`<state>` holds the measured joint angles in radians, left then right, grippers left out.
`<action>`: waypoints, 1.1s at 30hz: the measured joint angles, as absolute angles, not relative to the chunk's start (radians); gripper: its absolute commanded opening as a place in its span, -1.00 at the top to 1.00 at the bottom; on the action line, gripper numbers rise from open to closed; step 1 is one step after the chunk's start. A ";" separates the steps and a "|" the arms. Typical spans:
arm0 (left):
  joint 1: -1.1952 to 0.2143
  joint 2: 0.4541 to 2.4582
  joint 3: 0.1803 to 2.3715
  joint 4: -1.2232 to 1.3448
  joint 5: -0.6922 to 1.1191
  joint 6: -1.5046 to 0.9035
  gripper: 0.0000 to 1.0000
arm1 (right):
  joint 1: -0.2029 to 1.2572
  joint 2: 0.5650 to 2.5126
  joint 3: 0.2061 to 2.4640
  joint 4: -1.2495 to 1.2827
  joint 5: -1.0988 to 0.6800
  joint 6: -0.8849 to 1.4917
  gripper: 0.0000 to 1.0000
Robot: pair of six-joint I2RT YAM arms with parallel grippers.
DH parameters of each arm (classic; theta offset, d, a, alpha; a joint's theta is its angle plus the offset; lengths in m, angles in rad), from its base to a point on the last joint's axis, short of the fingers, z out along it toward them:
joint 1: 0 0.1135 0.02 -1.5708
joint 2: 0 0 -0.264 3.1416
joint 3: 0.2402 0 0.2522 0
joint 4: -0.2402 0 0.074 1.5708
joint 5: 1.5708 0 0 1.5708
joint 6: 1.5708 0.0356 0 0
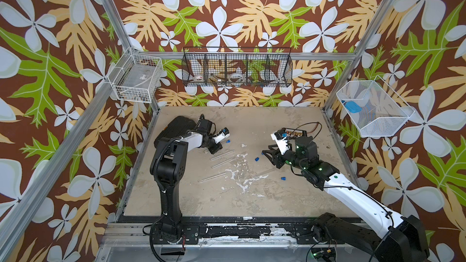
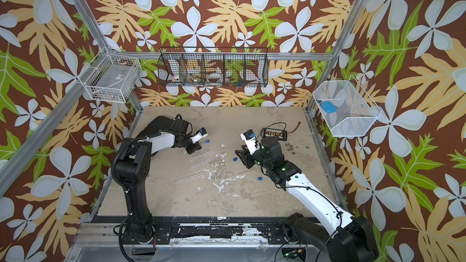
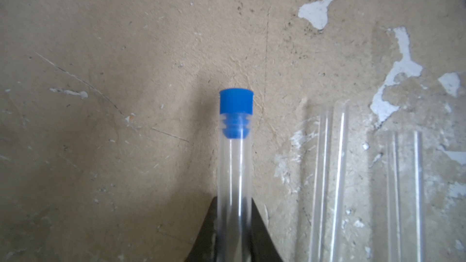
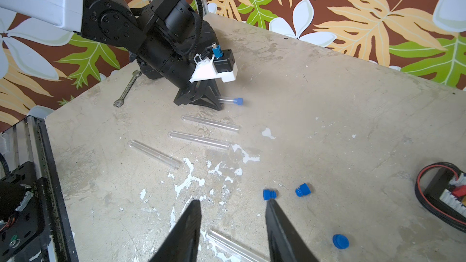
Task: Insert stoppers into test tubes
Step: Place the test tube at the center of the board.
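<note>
The small bright blue ribbed plastic stopper (image 3: 235,112) sits with its ribs inside the mouth of a thin clear test tube (image 3: 234,172), its cap proud of the rim. By my reading, that one is done. The left tool (image 3: 233,225) is clamped on that tube partway along it, holding it low at the scuffed beige bench (image 1: 252,197), left of centre in both top views. Whether the tube touches the surface I cannot tell.

Just beside it, toward frame centre, three bare clear tubes (image 1: 222,154) lie roughly parallel. A fourth (image 4: 234,246) lies directly under the right tool (image 4: 233,204), whose jaws stand apart with nothing between them. Three loose blue stoppers (image 4: 302,190) show near that tool, one almost at its tip. I cannot find the fifth.

My worries from here:
- When I let go of the capped tube, it is round and may roll into its neighbours and scatter them.
- Bringing the right tool down for the nearest stopper could clip the tube beneath it.
- That stopper is tiny and round, so an off-centre pinch could squirt it away.
- The clear tubes nearly vanish against the flaked white patches — easy for me to misjudge.
</note>
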<state>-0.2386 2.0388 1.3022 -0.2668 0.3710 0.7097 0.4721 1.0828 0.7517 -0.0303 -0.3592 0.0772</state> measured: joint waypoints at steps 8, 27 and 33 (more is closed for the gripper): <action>-0.239 2.041 1.302 -0.259 0.371 0.710 0.63 | 0.472 1.083 0.751 -0.030 -0.360 0.074 0.14; -0.239 2.041 1.304 -0.246 0.348 0.709 0.36 | 0.472 1.074 0.748 -0.032 -0.360 0.070 0.15; -0.239 1.996 1.300 -0.298 0.318 0.709 0.23 | 0.472 1.063 0.746 -0.033 -0.361 0.070 0.15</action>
<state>-0.2386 1.9965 1.3003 -0.2977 0.3180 0.7090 0.4721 1.0634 0.7456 -0.0326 -0.3614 0.0700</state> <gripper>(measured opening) 0.367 0.425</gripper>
